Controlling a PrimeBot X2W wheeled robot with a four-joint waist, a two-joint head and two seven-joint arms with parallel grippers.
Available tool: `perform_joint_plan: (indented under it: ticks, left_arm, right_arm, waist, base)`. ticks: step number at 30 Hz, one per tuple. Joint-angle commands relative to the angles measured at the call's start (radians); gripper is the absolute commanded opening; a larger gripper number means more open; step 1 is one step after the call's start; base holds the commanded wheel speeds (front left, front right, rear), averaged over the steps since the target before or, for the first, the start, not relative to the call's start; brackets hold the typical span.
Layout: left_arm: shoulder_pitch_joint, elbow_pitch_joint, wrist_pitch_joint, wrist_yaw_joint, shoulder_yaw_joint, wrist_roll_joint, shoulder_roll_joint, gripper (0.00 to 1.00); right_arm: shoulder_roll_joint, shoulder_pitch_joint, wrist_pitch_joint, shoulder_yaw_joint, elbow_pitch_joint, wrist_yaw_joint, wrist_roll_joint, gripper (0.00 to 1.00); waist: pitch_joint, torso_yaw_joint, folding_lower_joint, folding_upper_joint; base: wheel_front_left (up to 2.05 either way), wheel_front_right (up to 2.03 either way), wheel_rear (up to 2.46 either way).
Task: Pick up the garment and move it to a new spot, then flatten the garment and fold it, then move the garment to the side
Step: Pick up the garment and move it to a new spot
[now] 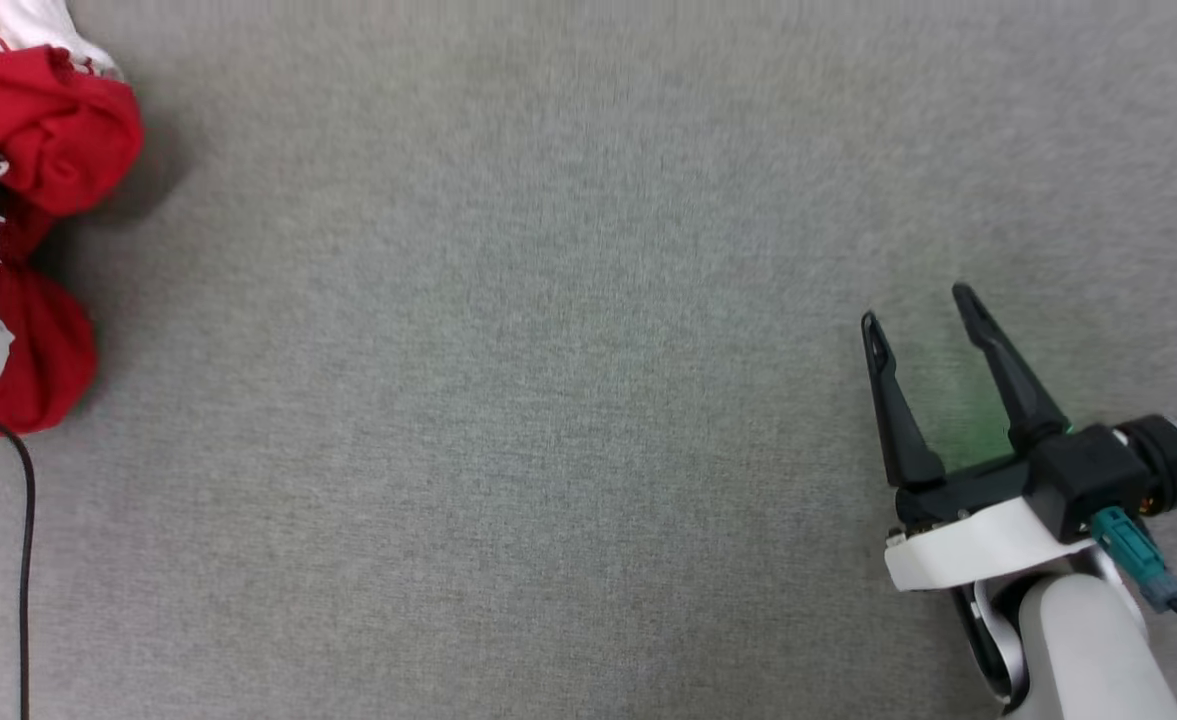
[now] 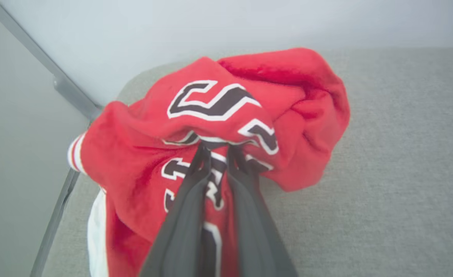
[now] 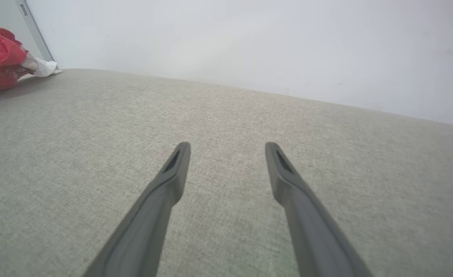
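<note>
Left wrist view: left tool pinching fold of crumpled shirt at far-left edge of counter. Right tool spread, idle, well apart. Pick-up looks begun; move, flatten, fold, set-aside all left.

Illegible black lettering on garment

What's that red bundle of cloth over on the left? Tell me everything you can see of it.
It is a red jersey T-shirt of soft knit-looking cloth, crumpled into a lumpy heap, neither spread nor folded. Black letters outlined in white run across its creases; white cloth and red-and-white striped trim peek out at its edges. It lies near a corner of the grey fabric surface, at the head view's far left. The left gripper pinches a fold of it between two dark fingers.
</note>
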Motion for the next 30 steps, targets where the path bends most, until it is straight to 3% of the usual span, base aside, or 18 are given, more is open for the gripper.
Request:
perform_joint_plan:
  ticks: [1, 6, 12, 24, 30]
  left_arm:
    - [0.012, 0.010, -0.042, 0.001, -0.004, 0.014, -0.001, 0.00]
    - [0.016, 0.018, -0.154, 0.013, -0.029, 0.102, 0.003, 0.00]
    - [0.045, -0.063, -0.183, 0.064, -0.058, 0.186, -0.024, 0.00]
    - [0.046, -0.331, -0.108, 0.168, -0.147, 0.281, -0.098, 0.00]
    - [0.006, -0.422, -0.067, 0.178, -0.215, 0.340, -0.172, 0.00]
  right_arm:
    - [-0.002, 0.016, -0.002, 0.000, 0.008, -0.001, 0.009, 1.00]
    - [-0.002, 0.043, -0.002, -0.006, 0.031, -0.001, 0.040, 1.00]
    - [-0.001, 0.079, -0.002, -0.010, 0.045, -0.001, 0.073, 1.00]
    - [-0.001, 0.110, -0.002, -0.046, 0.043, -0.001, 0.098, 1.00]
    - [-0.001, 0.109, -0.002, -0.069, 0.032, -0.001, 0.109, 1.00]
  waist:
    - [-0.073, -0.010, 0.0000, 0.0000]
    - [-0.181, -0.023, 0.0000, 0.0000]
    - [-0.290, -0.054, 0.0000, 0.0000]
    - [-0.370, -0.178, 0.0000, 0.0000]
    - [-0.353, -0.251, 0.0000, 0.0000]
  base:
    - [0.00, 0.00, 0.00]
    - [0.00, 0.00, 0.00]
    - [0.00, 0.00, 0.00]
    - [0.00, 0.00, 0.00]
    - [0.00, 0.00, 0.00]
